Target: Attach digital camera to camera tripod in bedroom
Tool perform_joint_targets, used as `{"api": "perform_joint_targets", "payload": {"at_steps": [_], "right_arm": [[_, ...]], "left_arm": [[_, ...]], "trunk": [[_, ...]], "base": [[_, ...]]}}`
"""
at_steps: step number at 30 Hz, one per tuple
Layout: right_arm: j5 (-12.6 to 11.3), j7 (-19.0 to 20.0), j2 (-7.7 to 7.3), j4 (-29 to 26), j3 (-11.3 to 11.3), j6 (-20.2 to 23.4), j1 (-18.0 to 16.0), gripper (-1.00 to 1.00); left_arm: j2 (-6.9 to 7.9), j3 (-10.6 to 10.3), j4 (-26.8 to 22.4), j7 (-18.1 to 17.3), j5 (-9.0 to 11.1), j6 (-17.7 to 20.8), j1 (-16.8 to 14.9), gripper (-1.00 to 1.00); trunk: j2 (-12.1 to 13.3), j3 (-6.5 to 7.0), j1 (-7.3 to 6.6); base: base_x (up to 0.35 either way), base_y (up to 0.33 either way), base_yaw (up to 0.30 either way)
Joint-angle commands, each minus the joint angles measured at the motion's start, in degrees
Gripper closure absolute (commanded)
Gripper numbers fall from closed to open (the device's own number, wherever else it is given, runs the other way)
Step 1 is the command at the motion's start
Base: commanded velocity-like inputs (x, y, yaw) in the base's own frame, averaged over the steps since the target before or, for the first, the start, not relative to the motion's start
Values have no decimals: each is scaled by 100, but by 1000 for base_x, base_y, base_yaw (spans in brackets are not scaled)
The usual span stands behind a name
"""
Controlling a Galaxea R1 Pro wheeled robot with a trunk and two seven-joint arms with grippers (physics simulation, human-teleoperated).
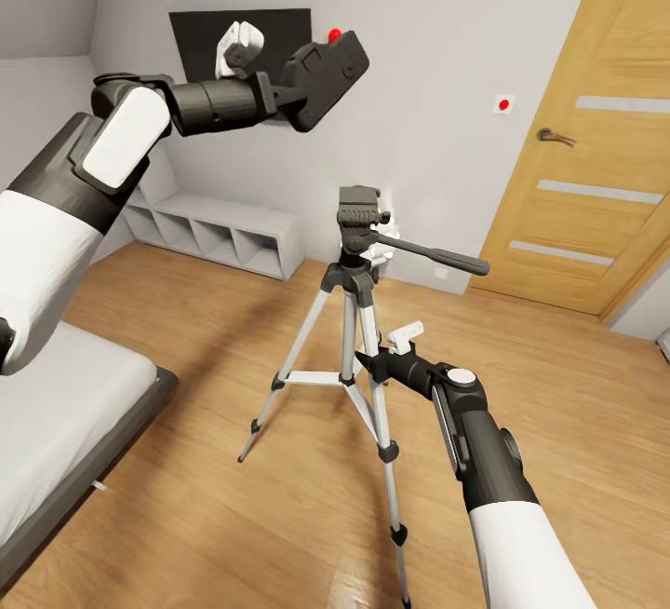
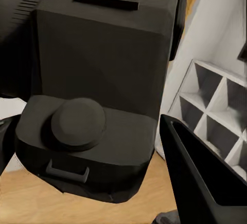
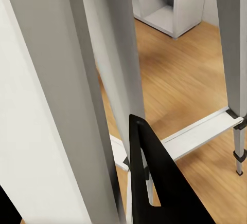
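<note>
digital camera (image 1: 328,78) | clenched in left tool (image 1: 288,99), raised above tripod head | right tool (image 1: 370,365) grasping camera tripod (image 1: 358,311) leg

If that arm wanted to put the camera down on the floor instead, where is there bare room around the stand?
Bare wood floor lies between the camera tripod and the door, and between the tripod and the low white shelf. It is tight at the tripod's legs, where the right gripper sits, and beside the bed.
</note>
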Motion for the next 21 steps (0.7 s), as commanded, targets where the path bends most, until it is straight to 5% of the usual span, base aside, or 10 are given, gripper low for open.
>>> {"api": "perform_joint_targets", "payload": {"at_steps": [1,5,10,14,21], "right_arm": [[267,46,8,175,-33,154,-4,100],[266,46,8,175,-33,154,-2,100],[266,45,8,172,-33,154,-2,100],[266,47,8,163,-33,154,-1,100],[266,46,8,158,-33,154,-4,100]], "left_arm": [[5,-17,-24,-25,-5,10,-8,100],[5,-77,-139,-39,-137,23,-8,100],[44,-441,-295,-191,-762,24,-9,100],[61,-713,-353,-706,-1364,58,-10,100],[84,-802,-211,-1729,-1789,20,-15,100]], "trunk": [[-5,-8,2],[-5,-8,2],[-5,-8,2],[-5,-8,2],[-5,-8,2]], "base": [[0,0,0],[0,0,0],[0,0,0],[0,0,0],[0,0,0]]}}
